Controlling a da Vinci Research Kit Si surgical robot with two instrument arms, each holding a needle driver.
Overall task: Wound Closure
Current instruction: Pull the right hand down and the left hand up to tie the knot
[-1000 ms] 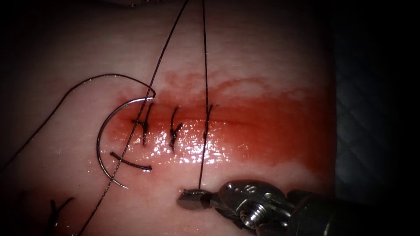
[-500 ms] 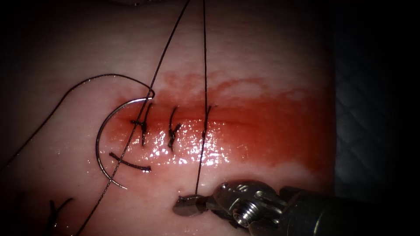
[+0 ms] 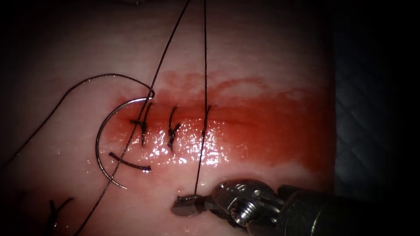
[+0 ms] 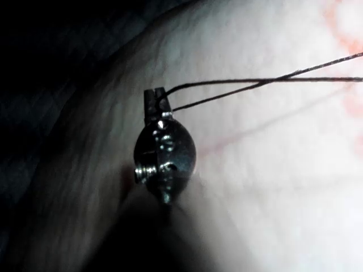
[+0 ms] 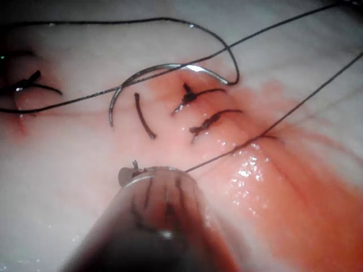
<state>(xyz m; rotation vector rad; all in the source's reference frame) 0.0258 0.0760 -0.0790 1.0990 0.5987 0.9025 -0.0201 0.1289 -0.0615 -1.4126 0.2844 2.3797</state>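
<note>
The curved needle (image 3: 98, 144) lies flat on the tissue (image 3: 262, 57) at the left end of the cut, held by neither tool and not in the tissue. In the right wrist view the needle (image 5: 164, 67) arcs beside the stitches. My right tool (image 3: 181, 205) lies below the cut, jaws shut on a thread (image 3: 204, 65) that rises taut through the third stitch site. Its tip (image 5: 129, 173) shows the same strand (image 5: 272, 127) leading away. My left tool (image 4: 154, 102) is shut on thread (image 4: 255, 83) stretched tight over pale tissue.
Two tied stitches (image 3: 143, 124) (image 3: 173, 129) cross the cut, which is wet with red fluid (image 3: 271, 126). A short cut end of thread (image 3: 129, 164) lies below them. Another long strand (image 3: 148, 91) runs diagonally over the needle. An older stitch (image 3: 54, 209) sits at lower left.
My right tool has shifted slightly left and down with the thread in its jaws. The needle and stitches have not moved.
</note>
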